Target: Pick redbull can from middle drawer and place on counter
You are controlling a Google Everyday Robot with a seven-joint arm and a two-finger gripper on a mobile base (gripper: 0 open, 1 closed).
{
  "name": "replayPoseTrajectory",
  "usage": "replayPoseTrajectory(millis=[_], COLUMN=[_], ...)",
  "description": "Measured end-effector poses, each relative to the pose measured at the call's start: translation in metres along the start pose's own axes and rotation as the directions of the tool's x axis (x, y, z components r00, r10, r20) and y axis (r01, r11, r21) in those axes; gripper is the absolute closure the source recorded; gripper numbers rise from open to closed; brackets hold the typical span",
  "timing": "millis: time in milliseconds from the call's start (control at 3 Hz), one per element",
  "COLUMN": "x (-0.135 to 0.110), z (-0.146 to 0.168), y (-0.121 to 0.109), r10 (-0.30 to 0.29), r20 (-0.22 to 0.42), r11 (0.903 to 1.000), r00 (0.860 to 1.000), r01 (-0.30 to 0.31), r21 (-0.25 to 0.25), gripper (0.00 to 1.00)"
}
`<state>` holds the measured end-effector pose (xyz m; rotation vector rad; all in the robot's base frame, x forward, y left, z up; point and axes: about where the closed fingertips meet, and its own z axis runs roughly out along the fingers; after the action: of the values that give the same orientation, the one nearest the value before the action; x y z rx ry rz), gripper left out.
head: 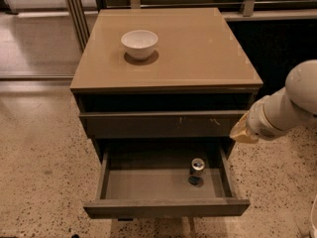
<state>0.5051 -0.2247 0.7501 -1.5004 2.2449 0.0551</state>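
**Can's in the drawer, gripper not in there yet**

Standing here watching this one. The redbull can (197, 166) is upright on the floor of the middle drawer (148, 183). It sits toward the right side, about midway from front to back, near the right wall but apart from it as far as I can see. The drawer is pulled out toward the near side.

The gripper (242, 132) hangs off to the right of the cabinet. It's outside the cabinet, roughly level with the scratched drawer front (148, 124), and well apart from the can. From here I honestly can't tell if the gripper is open or closed (it just reads as a tan wedge on the end of the white arm (292, 103)).

My take on doing the reach well:
- Come in from above the open drawer, not from the side. The right wall and the drawer front above both crowd that can.
- Line up over the silver top, drop straight down, and grab around the body rather than the rim. It's slim, so I'd guess one nudge tips it.
- Lift straight up until it's clear of the drawer before swinging over to the counter (203, 53).
- Set it down away from the white bowl (139, 43), which sits at the far left part of the top.

Head count: one can, one bowl, one open drawer, one shut drawer front above it, one gripper.
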Motion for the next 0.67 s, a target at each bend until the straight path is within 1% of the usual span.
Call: replayPoseTrajectory(millis=[333,667], x=[0.049,0.089], z=[0.072,0.142], y=[0.002,0.009], r10=[0.072,0.181], r20=[0.038,0.072], r11=[0.9969,0.9799], r00=[0.997,0.981], r01=[-0.071,-0.173], r21=[-0.033,-0.099], gripper=[1.00,1.00])
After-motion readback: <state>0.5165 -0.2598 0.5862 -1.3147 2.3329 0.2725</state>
